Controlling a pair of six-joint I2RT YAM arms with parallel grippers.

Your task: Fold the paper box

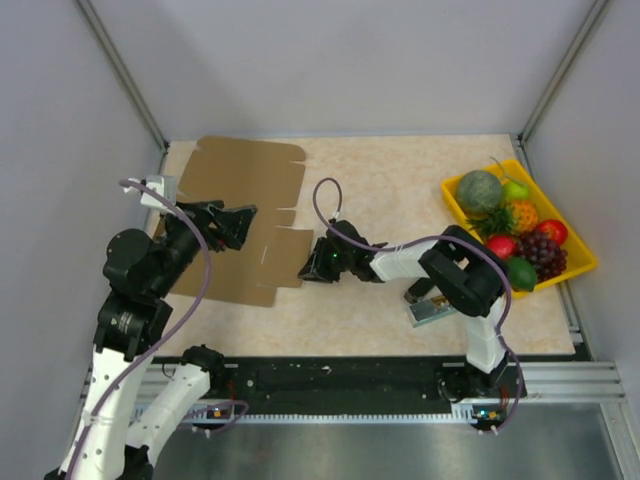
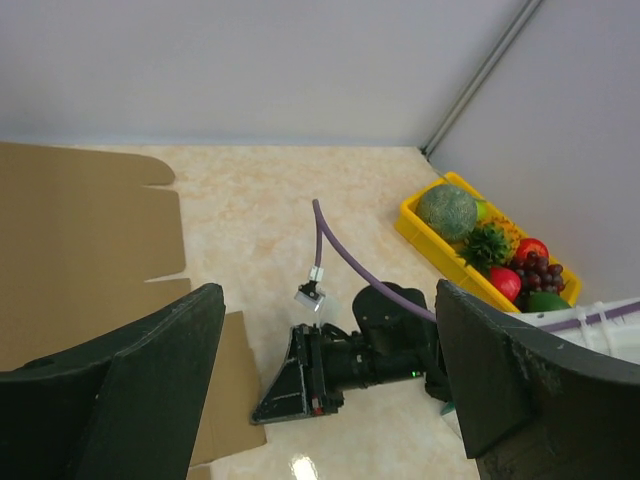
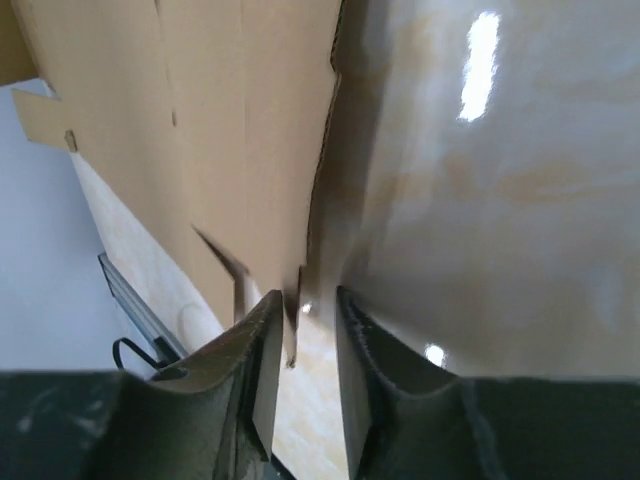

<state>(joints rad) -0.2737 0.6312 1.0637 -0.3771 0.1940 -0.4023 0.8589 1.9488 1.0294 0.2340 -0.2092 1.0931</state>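
The paper box (image 1: 240,190) is a flat brown die-cut sheet lying on the left half of the table; it also shows in the left wrist view (image 2: 80,230) and the right wrist view (image 3: 230,120). My left gripper (image 1: 232,228) hovers over the sheet's middle, jaws wide open and empty (image 2: 325,330). My right gripper (image 1: 312,268) lies low on the table at the sheet's right edge (image 2: 285,385). Its jaws (image 3: 305,310) stand narrowly apart, with the edge of a cardboard flap between them, close to the left finger (image 3: 255,370).
A yellow fruit tray (image 1: 575,262) with plastic fruit stands at the right edge, also seen in the left wrist view (image 2: 420,228). A small flat grey-green object (image 1: 432,312) lies by the right arm. Grey walls enclose the table on three sides.
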